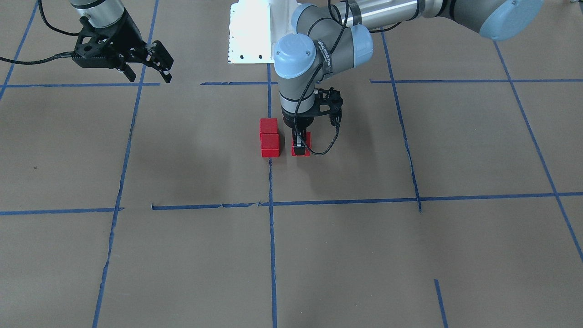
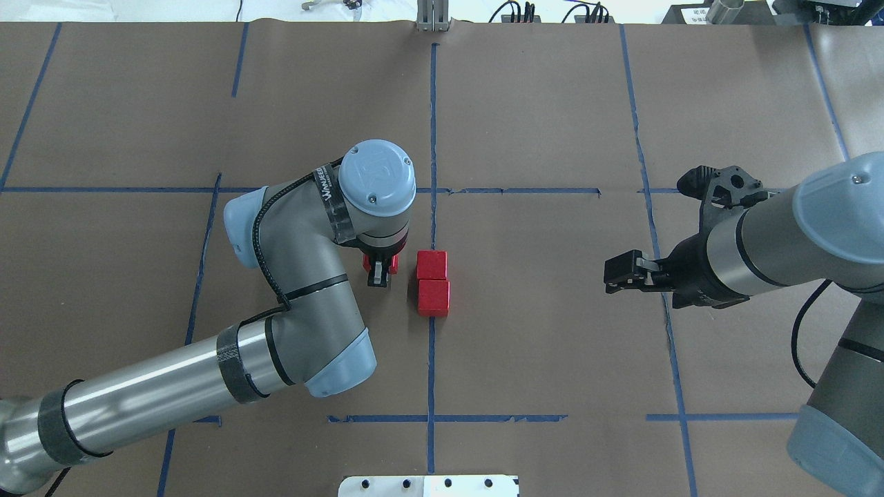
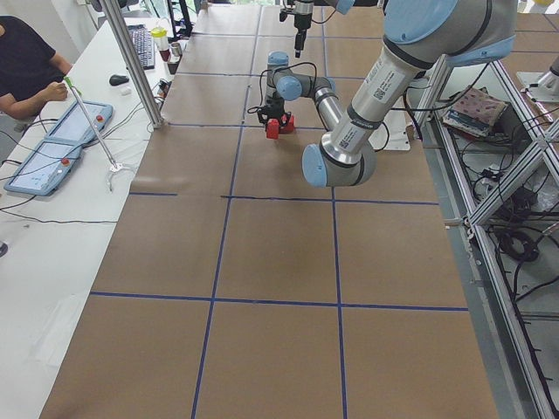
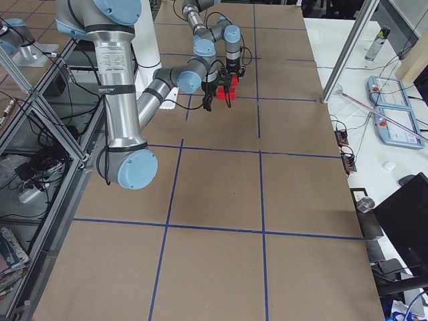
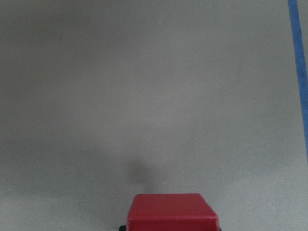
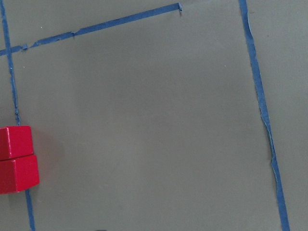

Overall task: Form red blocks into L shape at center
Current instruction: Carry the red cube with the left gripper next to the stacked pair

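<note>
Two red blocks [image 1: 268,127] [image 1: 270,146] sit touching in a line on the centre tape line; they also show in the overhead view [image 2: 431,264] [image 2: 434,297] and the right wrist view [image 6: 17,142] [image 6: 18,174]. My left gripper [image 1: 299,146] [image 2: 378,268] points straight down and is shut on the third red block [image 1: 306,145] [image 5: 173,211], at or just above the table. A small gap separates it from the pair, beside the block farther from the base. My right gripper [image 1: 150,76] [image 2: 613,276] is open and empty, raised far off to the side.
Brown paper covers the table, marked by a grid of blue tape lines [image 2: 432,138]. The white robot base [image 1: 250,32] stands behind the blocks. An operator's table with tablets [image 3: 52,148] runs along the far side.
</note>
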Robot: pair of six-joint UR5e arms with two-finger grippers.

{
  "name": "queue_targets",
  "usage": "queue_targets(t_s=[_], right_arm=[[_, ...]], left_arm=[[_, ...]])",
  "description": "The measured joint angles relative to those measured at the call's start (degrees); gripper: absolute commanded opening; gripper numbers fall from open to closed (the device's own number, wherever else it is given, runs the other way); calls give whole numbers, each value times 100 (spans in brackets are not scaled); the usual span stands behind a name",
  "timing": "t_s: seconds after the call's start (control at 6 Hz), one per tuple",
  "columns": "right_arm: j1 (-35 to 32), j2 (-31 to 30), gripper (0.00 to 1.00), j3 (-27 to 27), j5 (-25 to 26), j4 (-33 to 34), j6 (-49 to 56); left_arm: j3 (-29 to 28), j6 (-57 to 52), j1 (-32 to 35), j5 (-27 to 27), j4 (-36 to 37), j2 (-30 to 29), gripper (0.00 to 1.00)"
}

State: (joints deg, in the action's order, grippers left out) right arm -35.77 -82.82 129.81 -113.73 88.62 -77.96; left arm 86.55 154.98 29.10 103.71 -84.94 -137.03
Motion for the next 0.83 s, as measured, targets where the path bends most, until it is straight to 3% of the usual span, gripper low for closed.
queue_targets(t_s=[0.83], right_arm=[[0, -36, 100, -4, -16, 0, 6]], left_arm=[[-484, 49, -17, 235, 4, -296, 0]])
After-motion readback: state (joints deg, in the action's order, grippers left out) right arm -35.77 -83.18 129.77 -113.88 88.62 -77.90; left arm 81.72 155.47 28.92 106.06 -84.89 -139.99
